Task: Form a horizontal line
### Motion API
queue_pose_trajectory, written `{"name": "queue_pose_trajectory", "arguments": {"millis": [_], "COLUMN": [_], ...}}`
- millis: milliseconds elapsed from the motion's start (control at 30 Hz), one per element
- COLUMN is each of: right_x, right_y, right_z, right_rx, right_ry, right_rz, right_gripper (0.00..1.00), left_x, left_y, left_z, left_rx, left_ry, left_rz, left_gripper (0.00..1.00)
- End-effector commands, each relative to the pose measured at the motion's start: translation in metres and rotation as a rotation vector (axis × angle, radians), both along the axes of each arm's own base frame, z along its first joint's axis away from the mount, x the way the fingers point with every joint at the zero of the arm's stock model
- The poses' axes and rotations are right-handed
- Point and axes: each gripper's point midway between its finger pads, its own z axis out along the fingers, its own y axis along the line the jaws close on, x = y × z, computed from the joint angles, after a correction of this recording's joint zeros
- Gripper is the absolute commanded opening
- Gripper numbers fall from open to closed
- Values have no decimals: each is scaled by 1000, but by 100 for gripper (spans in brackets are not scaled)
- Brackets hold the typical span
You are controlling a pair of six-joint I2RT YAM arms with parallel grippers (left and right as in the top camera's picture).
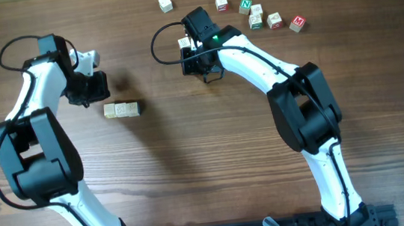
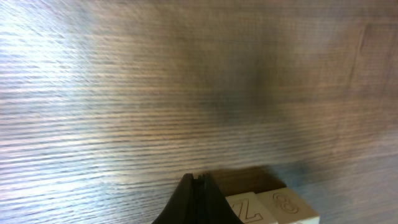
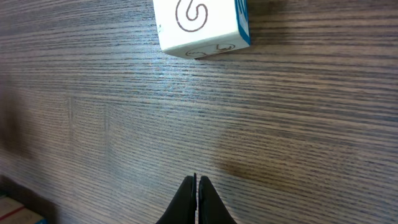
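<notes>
The row of three pale wooden cubes lies left of centre on the wooden tabletop, its cubes touching side to side; the left fingers are closed on nothing, just far-left of the row, whose end shows close beside them in the wrist view; the right fingers are likewise closed and empty, near a lettered cube with a blue side; more loose cubes lie scattered at the far right.
</notes>
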Motion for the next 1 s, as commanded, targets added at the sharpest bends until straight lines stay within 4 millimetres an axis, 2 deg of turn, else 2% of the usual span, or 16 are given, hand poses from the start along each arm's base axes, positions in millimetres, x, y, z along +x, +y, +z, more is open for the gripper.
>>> {"name": "queue_pose_trajectory", "arguments": {"millis": [0, 100, 167, 200, 267, 333, 367, 533, 600, 700, 833, 967], "right_x": [-6, -22, -32, -36, -46, -68, -74, -117, -123, -132, -134, -129], "right_y": [8, 24, 28, 26, 23, 35, 39, 74, 86, 116, 123, 124], "right_z": [13, 20, 29, 36, 62, 86, 87, 63, 60, 65, 57, 26], "right_rx": [47, 151, 184, 180, 189, 255, 263, 142, 93, 97, 69, 61], "right_ry": [8, 80, 118, 124, 126, 175, 192, 170, 106, 11, -34, -61], "right_rz": [20, 86, 106, 104, 114, 161, 175, 262, 282, 332, 333, 327], "right_gripper": [4, 4, 4, 5, 4, 4, 4, 4, 4, 4, 4, 4], "left_x": [26, 27, 25, 24, 21, 18, 17, 18, 18, 19, 19, 20], "left_y": [20, 31, 39, 45, 59, 71, 72, 74, 74, 74, 75, 75], "left_z": [23, 30, 30, 30, 30, 30, 30, 30, 30, 30, 30, 30], "left_rx": [21, 11, -5, -8, -19, -24, -23, -22, -22, -21, -20, -20], "left_ry": [-60, -61, -50, -47, -42, -35, -35, -38, -38, -43, -46, -50], "left_rz": [79, 158, 219, 247, 297, 345, 348, 351, 351, 351, 351, 351], "left_gripper": [4, 4, 4, 4, 4, 4, 4, 4, 4, 4, 4, 4]}}
